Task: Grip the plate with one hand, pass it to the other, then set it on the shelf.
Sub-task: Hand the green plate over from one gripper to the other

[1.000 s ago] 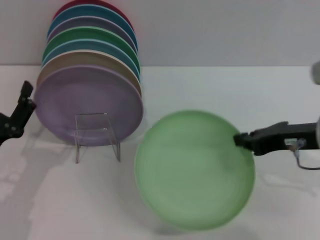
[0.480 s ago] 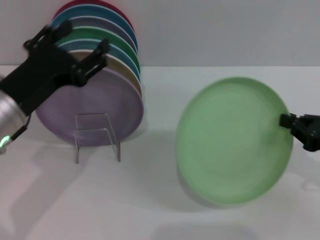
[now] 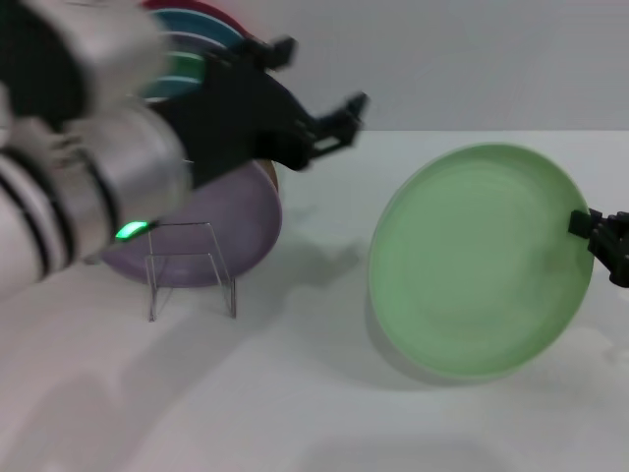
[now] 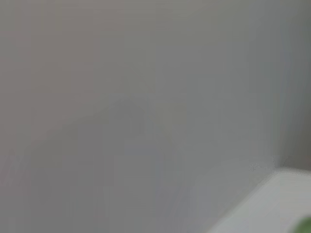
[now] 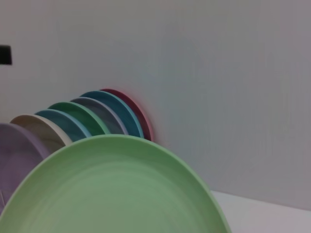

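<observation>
The pale mint-green plate [image 3: 480, 261] is held tilted up on edge above the table at the right. My right gripper [image 3: 598, 234] is shut on its right rim. The plate also fills the lower part of the right wrist view [image 5: 112, 189]. My left gripper [image 3: 322, 77] is open and empty, up in the air left of the plate and clear of it, its fingers pointing toward the plate. The metal wire shelf [image 3: 192, 267] stands on the table at the left, below my left arm. A sliver of the plate [image 4: 306, 224] shows in the left wrist view.
A row of coloured plates [image 5: 73, 121] leans against the back wall behind the shelf, with a lilac plate [image 3: 221, 231] at the front. My left arm [image 3: 88, 187] hides much of that row in the head view. The white table [image 3: 295, 393] lies below.
My left arm has swung up from the left edge and across to the right, toward the plate. My right gripper has lifted the plate, tilted it upright and shifted it to the right.
</observation>
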Action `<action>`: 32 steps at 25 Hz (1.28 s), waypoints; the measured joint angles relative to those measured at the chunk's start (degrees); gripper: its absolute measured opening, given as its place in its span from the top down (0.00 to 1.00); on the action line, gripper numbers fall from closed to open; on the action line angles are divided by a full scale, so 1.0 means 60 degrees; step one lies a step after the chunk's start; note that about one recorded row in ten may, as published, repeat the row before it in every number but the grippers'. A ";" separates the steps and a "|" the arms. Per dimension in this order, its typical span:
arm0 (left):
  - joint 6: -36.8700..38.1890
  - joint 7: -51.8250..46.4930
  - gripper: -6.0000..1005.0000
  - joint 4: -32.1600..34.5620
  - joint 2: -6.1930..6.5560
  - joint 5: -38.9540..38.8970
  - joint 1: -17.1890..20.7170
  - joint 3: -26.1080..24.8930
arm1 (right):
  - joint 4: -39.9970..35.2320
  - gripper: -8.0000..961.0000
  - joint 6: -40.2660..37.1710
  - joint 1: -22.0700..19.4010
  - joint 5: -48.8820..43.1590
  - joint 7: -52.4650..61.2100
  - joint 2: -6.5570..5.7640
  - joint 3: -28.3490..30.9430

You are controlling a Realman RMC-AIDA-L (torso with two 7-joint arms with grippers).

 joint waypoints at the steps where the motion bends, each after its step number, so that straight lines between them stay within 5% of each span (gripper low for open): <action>1: -0.0414 0.0359 0.23 -0.0056 -0.0203 -0.0134 -0.0068 -0.0066 | 0.0000 0.98 0.0000 0.0000 0.0000 0.0000 0.0000 0.0000; 2: -0.0825 0.0825 0.23 -0.0111 -0.0455 -0.0343 -0.0124 -0.0172 | -0.0044 0.98 -0.0002 0.0046 0.0009 -0.0053 0.0000 0.0009; 3: -0.1633 0.2197 0.24 -0.0170 -0.1124 -0.1069 -0.0127 -0.0601 | -0.0135 0.98 0.0024 0.0139 0.0017 -0.0158 -0.0002 0.0024; 4: -0.1961 0.2895 0.24 -0.0174 -0.1465 -0.1447 -0.0072 -0.0868 | -0.0135 0.98 0.0024 0.0139 0.0017 -0.0158 -0.0002 0.0024; 5: -0.2008 0.2992 0.24 -0.0174 -0.1547 -0.1496 -0.0054 -0.0929 | -0.0158 0.98 0.0046 0.0157 0.0019 -0.0202 -0.0005 0.0030; 8: -0.3448 0.6144 0.25 -0.0057 -0.3075 -0.3061 0.0308 -0.2274 | -0.0192 0.98 0.0077 0.0167 0.0035 -0.0303 -0.0011 0.0032; 18: -0.4115 0.6603 0.28 0.1189 -0.3116 -0.3719 -0.0458 -0.2463 | -0.0263 0.98 0.0647 0.0108 0.0383 -0.0491 -0.0026 0.0057; 32: -0.4303 0.6586 0.32 0.1416 -0.3114 -0.3752 -0.0580 -0.2341 | -0.0222 0.98 0.0914 0.0071 0.0482 -0.0532 -0.0013 0.0060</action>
